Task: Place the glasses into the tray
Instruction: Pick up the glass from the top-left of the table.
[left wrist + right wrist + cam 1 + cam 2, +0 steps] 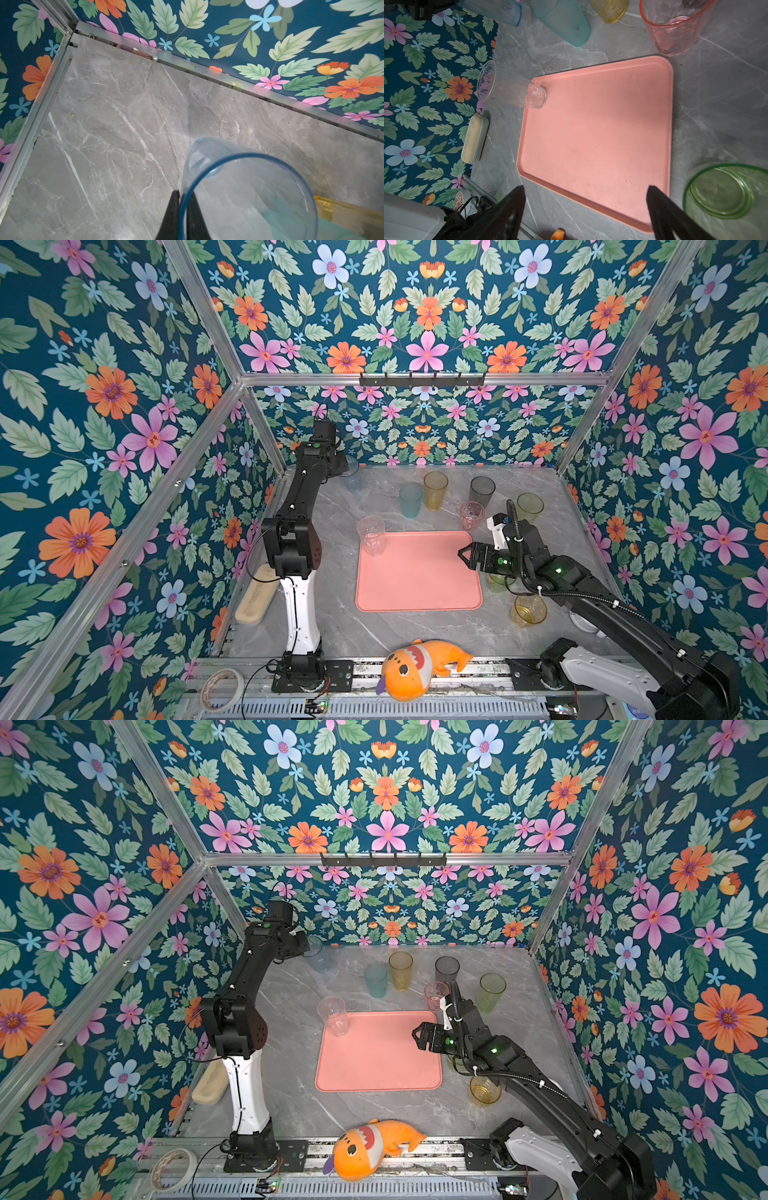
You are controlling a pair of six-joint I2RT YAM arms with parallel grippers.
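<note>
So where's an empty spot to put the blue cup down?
Nearly the whole pink tray is bare; only the clear glass stands in its far left corner. Behind the tray it's crowded: teal glass, amber glass, grey glass, pink glass.

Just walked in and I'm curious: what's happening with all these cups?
A robot is loading a pink tray with glasses. Its left tool is shut on the rim of a blue glass in a far corner. The right tool hangs open and empty over the tray's edge. One clear glass stands in the tray; the rest, except the blue one, sit on the table.
</note>
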